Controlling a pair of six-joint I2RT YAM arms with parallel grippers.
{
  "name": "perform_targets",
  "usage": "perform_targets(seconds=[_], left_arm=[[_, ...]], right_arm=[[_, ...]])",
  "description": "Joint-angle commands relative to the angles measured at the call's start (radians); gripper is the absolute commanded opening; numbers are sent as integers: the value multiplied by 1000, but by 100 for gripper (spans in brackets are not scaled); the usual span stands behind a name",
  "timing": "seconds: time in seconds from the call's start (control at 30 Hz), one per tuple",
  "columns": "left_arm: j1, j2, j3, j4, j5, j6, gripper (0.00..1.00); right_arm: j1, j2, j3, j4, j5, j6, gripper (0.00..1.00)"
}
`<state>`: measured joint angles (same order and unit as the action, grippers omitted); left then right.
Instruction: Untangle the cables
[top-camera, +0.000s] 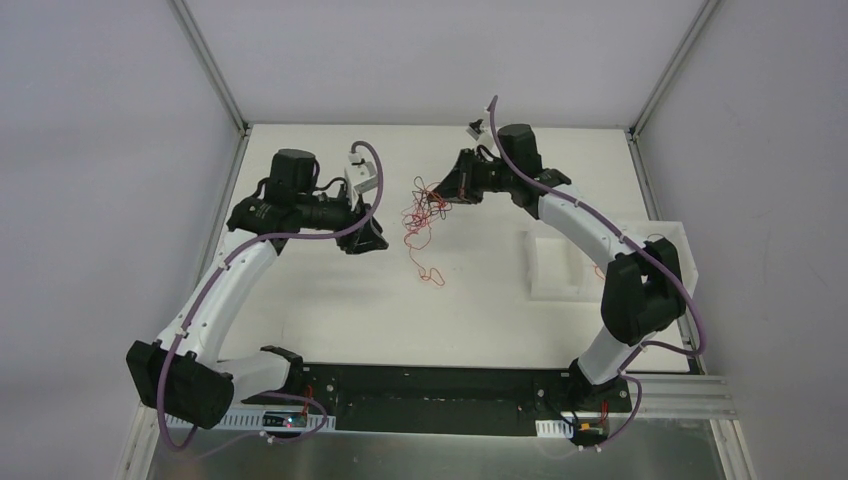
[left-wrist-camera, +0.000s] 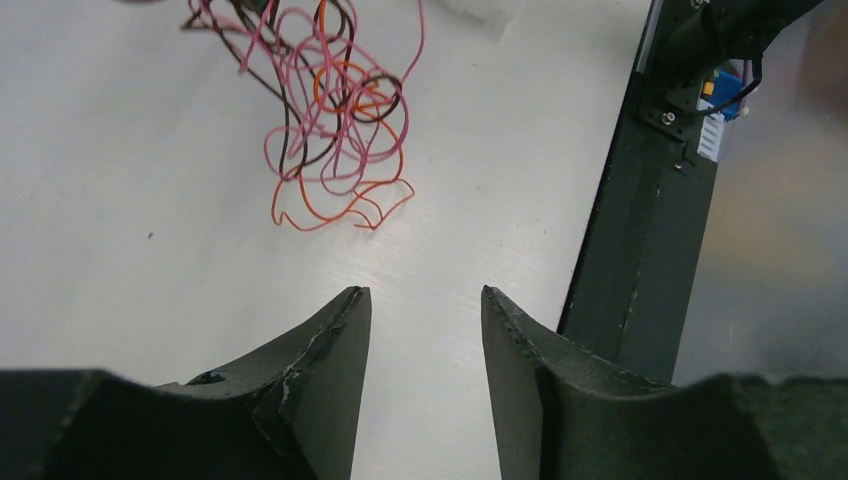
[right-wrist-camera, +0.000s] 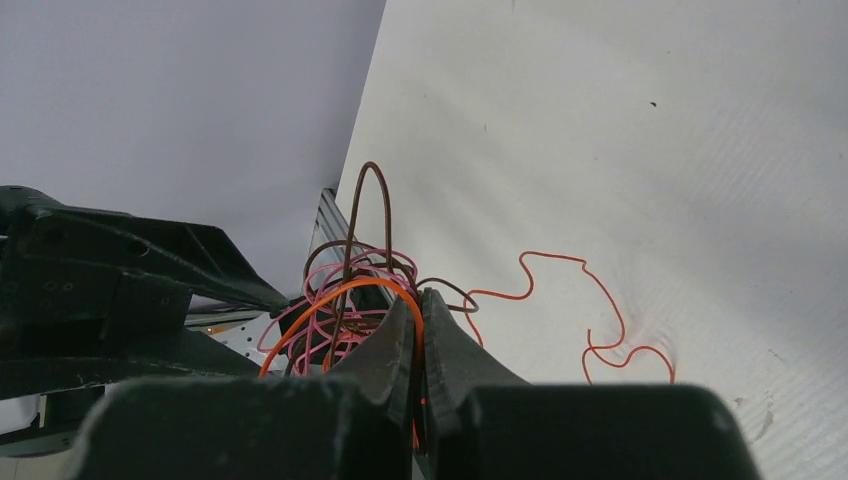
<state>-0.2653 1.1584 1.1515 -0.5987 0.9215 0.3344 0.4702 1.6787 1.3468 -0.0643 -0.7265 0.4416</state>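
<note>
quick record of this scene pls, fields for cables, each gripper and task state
cables: one tangled wad of red-orange, pink and dark strands
right gripper: shut on the wad
left gripper: open, empty, apart from the wad
orange tail: trails from the wad onto the table
task state: not yet untangled

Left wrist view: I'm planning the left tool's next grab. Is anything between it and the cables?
Nothing visible does. Only bare table lies between the open left tool and the cables. The right tool is shut on the wad from the far side, outside that path.
</note>
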Motion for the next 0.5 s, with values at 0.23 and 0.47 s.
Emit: perform_targets(seconds=[0.23, 0.47], left_arm=[[-127, 110, 149, 68, -77, 67, 35], [-154, 110, 126, 68, -82, 54, 38]], right_arm=[[59, -60, -42, 9, -16, -18, 0], [68, -58, -49, 9, -16, -20, 0]])
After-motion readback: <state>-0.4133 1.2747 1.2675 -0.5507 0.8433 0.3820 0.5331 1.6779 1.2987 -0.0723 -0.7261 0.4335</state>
